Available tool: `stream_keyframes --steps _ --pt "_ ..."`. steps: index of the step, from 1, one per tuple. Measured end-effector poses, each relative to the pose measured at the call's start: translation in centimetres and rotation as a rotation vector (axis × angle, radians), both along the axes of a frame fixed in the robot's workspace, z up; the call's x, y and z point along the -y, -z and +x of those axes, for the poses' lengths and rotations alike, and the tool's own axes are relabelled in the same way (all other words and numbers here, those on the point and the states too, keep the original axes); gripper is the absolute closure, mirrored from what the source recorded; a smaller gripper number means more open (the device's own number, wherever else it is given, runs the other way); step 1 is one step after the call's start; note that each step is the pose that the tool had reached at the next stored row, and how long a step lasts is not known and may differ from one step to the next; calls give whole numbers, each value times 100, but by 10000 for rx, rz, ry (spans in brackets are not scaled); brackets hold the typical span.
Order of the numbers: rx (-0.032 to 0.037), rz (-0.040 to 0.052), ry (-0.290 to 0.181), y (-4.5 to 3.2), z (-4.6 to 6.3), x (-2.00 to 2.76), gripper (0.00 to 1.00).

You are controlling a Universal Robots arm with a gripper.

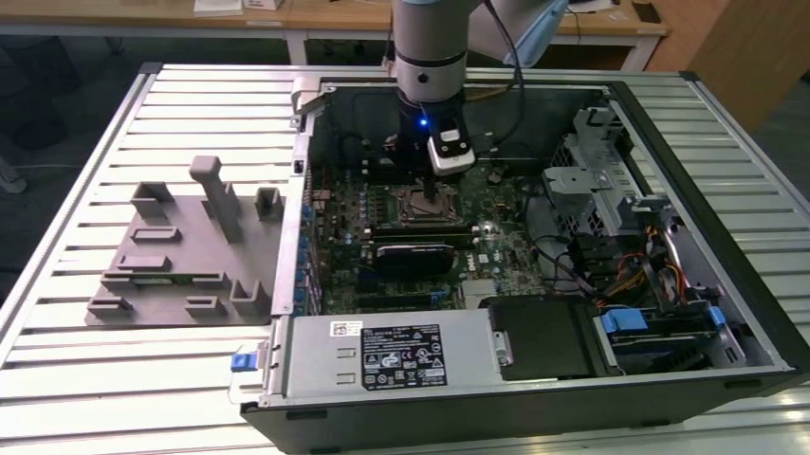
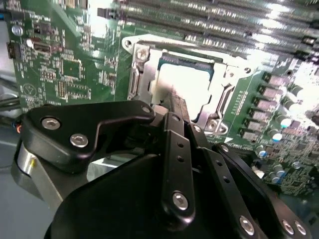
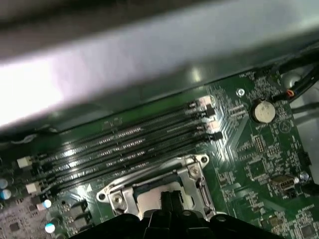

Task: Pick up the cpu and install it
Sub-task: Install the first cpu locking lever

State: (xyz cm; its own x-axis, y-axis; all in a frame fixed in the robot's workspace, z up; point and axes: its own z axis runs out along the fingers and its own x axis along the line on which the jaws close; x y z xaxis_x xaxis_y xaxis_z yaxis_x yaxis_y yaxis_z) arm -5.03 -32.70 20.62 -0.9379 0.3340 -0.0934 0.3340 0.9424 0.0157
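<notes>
Robot arm reaches into an open computer

The slatted table [image 1: 76,114] carries an opened computer case [image 1: 532,398]; grey holder blocks [image 1: 190,246] sit at its nine o'clock. Over the green board [image 1: 506,256], the gripper [image 1: 437,201] hangs straight down so its fingers [image 2: 175,107], pressed together, meet the cpu [image 2: 187,84] squarely. The pale chip lies inside the metal socket frame [image 2: 142,74], seemingly seated, at the board's centre, just beside the memory slots [image 3: 124,144].
</notes>
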Motion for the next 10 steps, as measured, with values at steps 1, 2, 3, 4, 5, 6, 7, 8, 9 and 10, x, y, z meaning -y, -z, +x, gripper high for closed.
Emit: stream_keyframes --steps 1,2,3,4,5,6,7,8,9,10 --pt "-2 -15 0 0 0 16 89" --pt "-6 -29 0 1 0 32 89" --pt "-10 -45 0 0 0 45 89" --pt "-14 -60 -1 1 0 52 89" --pt "-17 -65 0 2 0 56 89" --pt "-17 -64 1 2 0 56 89" --pt "-17 -65 1 2 0 57 89" --pt "-18 -66 1 1 0 57 89" --pt "-18 -67 0 1 0 58 89" --pt "-18 -65 0 2 0 58 89"
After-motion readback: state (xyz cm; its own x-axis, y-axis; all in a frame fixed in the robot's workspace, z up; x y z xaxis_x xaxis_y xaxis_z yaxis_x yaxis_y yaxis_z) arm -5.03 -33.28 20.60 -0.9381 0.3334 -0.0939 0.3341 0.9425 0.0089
